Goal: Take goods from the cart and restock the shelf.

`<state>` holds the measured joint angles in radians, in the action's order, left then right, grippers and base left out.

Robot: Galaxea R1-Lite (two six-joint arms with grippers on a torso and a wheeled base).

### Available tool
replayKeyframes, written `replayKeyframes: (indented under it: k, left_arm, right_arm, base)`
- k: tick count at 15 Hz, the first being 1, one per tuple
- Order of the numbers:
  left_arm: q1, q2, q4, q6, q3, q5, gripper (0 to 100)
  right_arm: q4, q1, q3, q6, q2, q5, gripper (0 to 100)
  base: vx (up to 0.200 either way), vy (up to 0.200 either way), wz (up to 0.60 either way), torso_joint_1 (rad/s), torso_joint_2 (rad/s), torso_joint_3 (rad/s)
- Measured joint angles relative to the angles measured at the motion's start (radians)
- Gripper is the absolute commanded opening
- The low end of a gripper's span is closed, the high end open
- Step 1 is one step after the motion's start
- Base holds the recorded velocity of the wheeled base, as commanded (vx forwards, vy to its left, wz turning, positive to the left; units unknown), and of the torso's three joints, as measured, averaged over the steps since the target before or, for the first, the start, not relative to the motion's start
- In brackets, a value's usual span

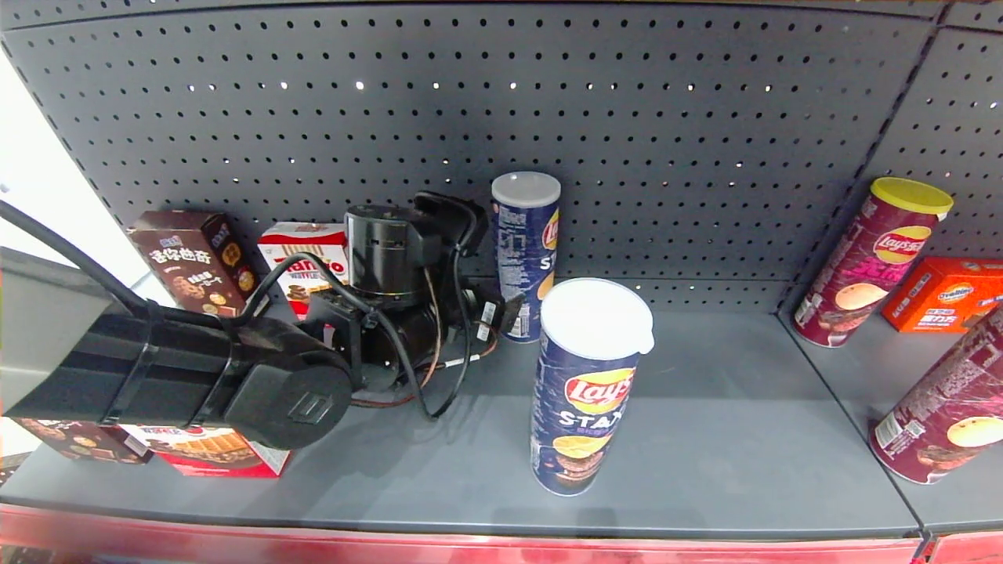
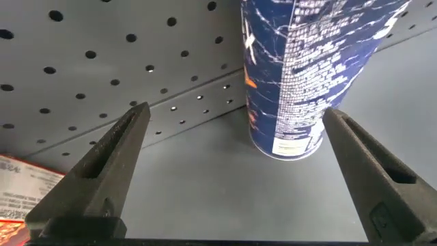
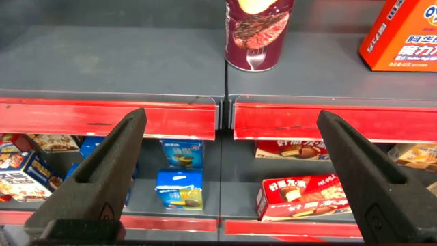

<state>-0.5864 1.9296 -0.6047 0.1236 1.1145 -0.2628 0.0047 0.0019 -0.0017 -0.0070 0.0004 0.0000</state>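
The left gripper [image 2: 235,113] is positioned just beside the rear blue can [image 2: 300,75], fingers released; the right gripper [image 3: 231,115] is likewise released.

Grey pegboard [image 1: 313,102] behind left claw [image 2: 235,115], light specks showing through its holes. Grey shelf board [image 1: 744,423] under claw, red strip [image 1: 470,544] along front edge. Bright white glow [image 1: 31,180] off to claw's left. Second pegboard [image 1: 956,117] to its right.
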Motion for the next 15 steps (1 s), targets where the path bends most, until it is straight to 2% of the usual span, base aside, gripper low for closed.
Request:
replayKeyframes:
  k: [9,15]
  left_arm:
    - [0.047,0.003,0.001,-0.009,0.020,-0.058,100]
    - [0.062,0.011,0.002,-0.008,0.033,-0.069,100]
  right_arm:
    - [0.000,0.000,0.000,0.000,0.000,0.000,100]
    - [0.000,0.001,0.000,0.000,0.000,0.000,100]
  base:
    - [0.000,0.000,0.00,0.000,0.00,0.000]
    - [0.000,0.000,0.00,0.000,0.00,0.000]
